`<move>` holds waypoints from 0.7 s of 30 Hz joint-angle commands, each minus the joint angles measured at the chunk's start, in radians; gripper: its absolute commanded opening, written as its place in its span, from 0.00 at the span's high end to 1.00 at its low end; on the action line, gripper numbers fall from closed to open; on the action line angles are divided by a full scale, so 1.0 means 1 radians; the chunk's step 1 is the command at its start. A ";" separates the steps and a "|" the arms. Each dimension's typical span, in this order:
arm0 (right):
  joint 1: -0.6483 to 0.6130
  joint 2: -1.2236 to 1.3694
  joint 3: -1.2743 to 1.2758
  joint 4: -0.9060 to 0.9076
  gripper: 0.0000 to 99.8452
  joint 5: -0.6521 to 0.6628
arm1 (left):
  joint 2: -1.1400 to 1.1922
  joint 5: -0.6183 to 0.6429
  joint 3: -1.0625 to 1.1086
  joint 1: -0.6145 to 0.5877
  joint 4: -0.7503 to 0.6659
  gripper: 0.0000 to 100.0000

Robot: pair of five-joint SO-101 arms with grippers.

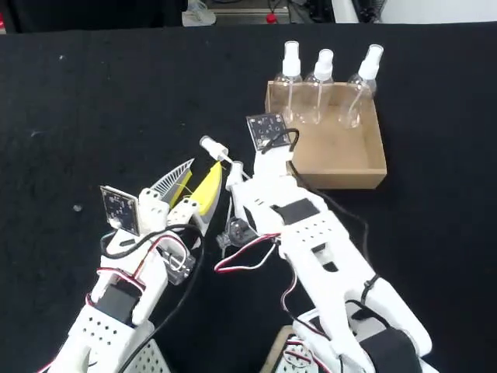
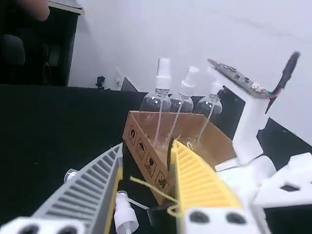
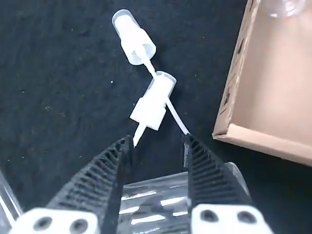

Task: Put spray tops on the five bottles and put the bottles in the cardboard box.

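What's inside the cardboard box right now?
Three capped bottles stand along the far wall of the box. The right arm covers its near left corner, hiding that spot.

Black cloth is covering the whole table (image 1: 70, 93), lying matte and dark right out to its far edge. Behind it a plain white wall (image 2: 204, 29) is glowing under bright, even room light. A dark cabinet (image 2: 48, 48) is standing beside that wall, and blurred odds and ends (image 1: 198, 14) are crowding the strip beyond the table's far edge.
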 commanded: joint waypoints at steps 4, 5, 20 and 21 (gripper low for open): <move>-0.020 -0.051 -0.028 0.014 0.87 -0.008 | -0.014 -0.025 0.018 -0.007 -0.003 0.84; -0.023 -0.064 -0.041 0.044 0.87 -0.008 | -0.014 -0.025 0.012 -0.010 -0.003 0.84; -0.321 -0.420 0.107 0.150 0.87 0.118 | -0.015 -0.018 -0.153 -0.642 0.310 0.84; -0.342 -0.417 0.105 0.150 0.87 0.107 | -0.015 -0.017 -0.157 -0.702 0.351 0.84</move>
